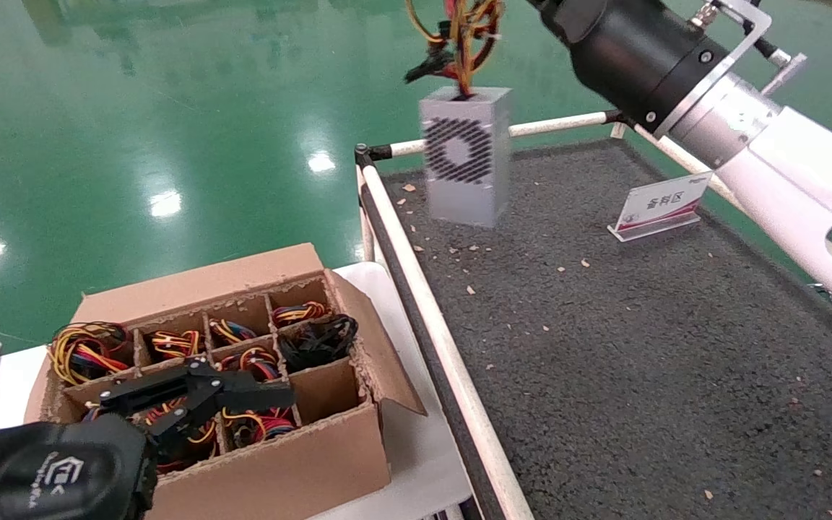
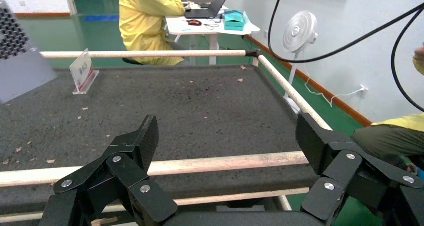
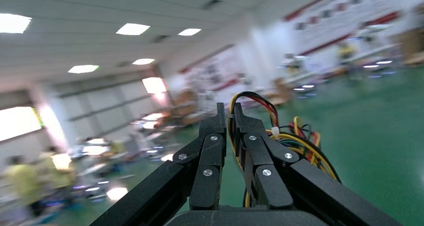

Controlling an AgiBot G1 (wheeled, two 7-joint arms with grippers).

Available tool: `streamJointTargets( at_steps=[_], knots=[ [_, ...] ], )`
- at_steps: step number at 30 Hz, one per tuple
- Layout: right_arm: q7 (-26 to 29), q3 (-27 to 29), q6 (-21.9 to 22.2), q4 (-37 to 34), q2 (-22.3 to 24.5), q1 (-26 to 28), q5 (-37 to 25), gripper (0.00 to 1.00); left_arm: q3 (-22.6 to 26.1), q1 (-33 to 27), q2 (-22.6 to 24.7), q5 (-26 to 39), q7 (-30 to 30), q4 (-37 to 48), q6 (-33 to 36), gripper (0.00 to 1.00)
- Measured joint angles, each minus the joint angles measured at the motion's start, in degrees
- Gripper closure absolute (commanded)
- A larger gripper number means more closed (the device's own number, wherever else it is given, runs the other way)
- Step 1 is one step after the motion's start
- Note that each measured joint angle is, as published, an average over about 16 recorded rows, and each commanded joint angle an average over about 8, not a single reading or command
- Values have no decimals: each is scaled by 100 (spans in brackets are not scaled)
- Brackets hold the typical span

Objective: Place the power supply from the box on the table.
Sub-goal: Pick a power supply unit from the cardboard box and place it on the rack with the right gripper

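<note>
Supply [image 1: 466,162] hangs upright below my right jaws [image 3: 228,117], clamped on its wires, above the bench [image 1: 640,347] (left jaws [image 2: 225,141] open, idle).

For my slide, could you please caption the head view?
Right arm dangles the power supply by its wires above the table.
</note>
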Motion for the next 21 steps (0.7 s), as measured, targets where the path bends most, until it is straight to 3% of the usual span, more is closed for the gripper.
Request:
streamJointTargets(
  at_steps=[11,21],
  knots=[
    [-488,-113,1550,-541,-84,174,-188,100,3,-1,-1,-2,2,0,-1,0],
    [-893,-272,2193,-490,-253,64,-411,100,6,-1,-2,-4,3,0,-3,0]
  ],
)
